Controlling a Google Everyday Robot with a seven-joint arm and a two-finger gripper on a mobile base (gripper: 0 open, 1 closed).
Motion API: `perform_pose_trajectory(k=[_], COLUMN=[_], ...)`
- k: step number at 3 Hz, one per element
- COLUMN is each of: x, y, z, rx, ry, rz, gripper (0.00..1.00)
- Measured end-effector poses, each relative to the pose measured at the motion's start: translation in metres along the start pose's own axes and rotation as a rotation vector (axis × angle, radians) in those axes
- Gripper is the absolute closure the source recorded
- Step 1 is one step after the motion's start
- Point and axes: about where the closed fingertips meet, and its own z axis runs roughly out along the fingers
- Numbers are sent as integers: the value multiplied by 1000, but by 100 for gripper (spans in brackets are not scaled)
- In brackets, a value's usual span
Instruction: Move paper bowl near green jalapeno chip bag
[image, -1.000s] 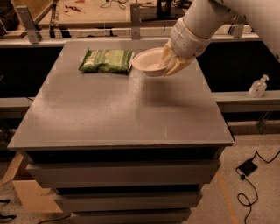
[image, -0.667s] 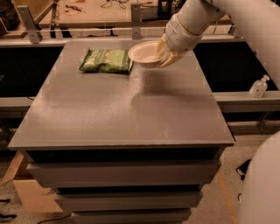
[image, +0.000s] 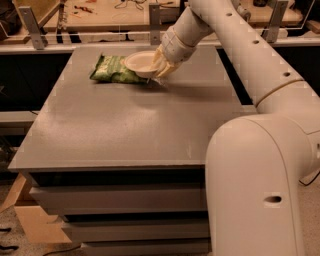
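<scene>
The off-white paper bowl (image: 140, 63) is at the far middle of the grey table (image: 130, 120), held just above the surface, its left rim over the right end of the green jalapeno chip bag (image: 111, 70). The bag lies flat at the far left of the table. My gripper (image: 159, 66) is shut on the bowl's right rim, with the white arm (image: 240, 55) reaching in from the right foreground.
The arm's large elbow (image: 255, 185) fills the right foreground. Behind the table runs a metal rail (image: 75, 36) with a wooden workbench beyond it. Drawers (image: 120, 200) sit under the table's front edge.
The gripper has carried the bowl left and toward the far edge, from right of the bag to partly over the bag's right end. The arm has swung into the foreground.
</scene>
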Motion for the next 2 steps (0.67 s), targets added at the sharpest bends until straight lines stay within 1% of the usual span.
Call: perform_pose_trajectory(k=[1,2], x=[4,3], y=[-5,-6], z=[7,11], rx=[-7,-7], ry=[4,2], rz=[2,1], gripper=[100,82])
